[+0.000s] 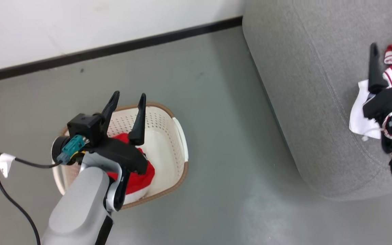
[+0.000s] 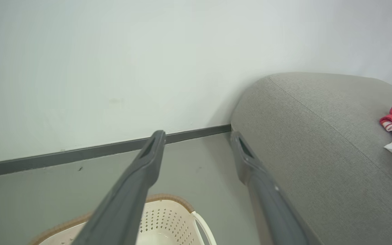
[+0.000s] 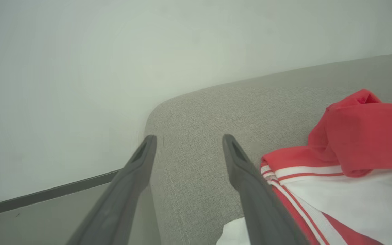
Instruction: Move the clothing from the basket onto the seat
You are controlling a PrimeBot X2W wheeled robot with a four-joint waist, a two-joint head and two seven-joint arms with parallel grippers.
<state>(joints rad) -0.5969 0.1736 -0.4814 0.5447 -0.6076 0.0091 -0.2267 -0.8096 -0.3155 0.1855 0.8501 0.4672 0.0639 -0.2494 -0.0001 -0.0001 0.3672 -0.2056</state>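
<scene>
The left arm (image 1: 80, 197) is hiding part of the soft red clothing (image 1: 138, 180) in the cream perforated plastic basket (image 1: 179, 168); the left gripper (image 1: 129, 94) and right gripper (image 1: 387, 46) are gaping wide, holding nothing.

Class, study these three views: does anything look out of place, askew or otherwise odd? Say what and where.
Nothing is spilled or broken. One red piece lies in the basket, and the garment on the seat is bunched up, not flat. A tagged black cable loops loose from the left arm.
</scene>
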